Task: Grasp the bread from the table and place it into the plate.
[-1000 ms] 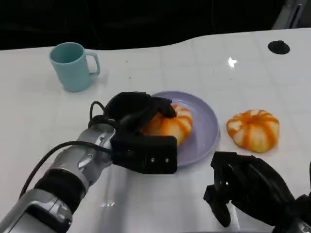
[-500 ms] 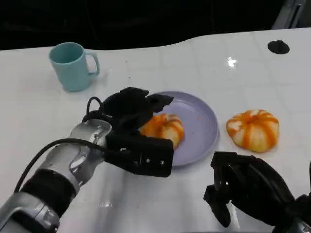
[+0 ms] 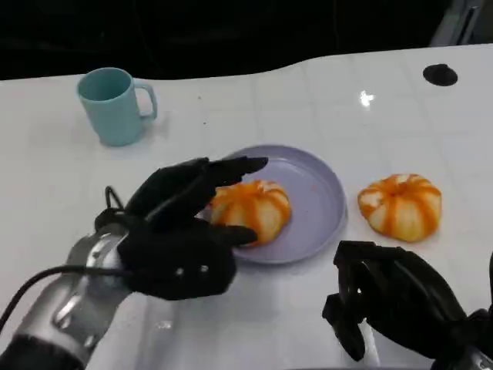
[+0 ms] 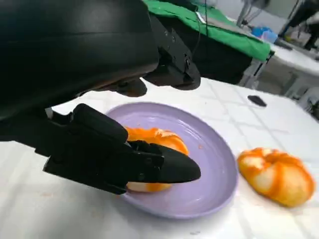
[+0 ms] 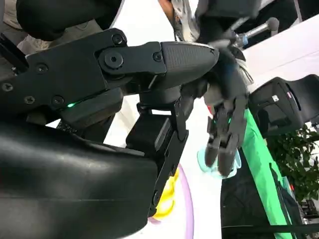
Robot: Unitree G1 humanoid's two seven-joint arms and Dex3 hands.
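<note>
The bread [image 3: 250, 209] lies on the plate [image 3: 320, 193]. Our left hand [image 3: 181, 231] has its fingers [image 4: 164, 167] apart, holding nothing. We judge the bread light and soft: grip its sides gently. Right hand [image 3: 393, 304]: fingers curled, empty.

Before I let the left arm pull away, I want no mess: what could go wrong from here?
The left hand hangs open right beside the bread on the plate, fingers close on both sides. A careless pull could brush the bread off or drag the plate. The mug stands beyond the arm, and a wide swing might knock it.
</note>
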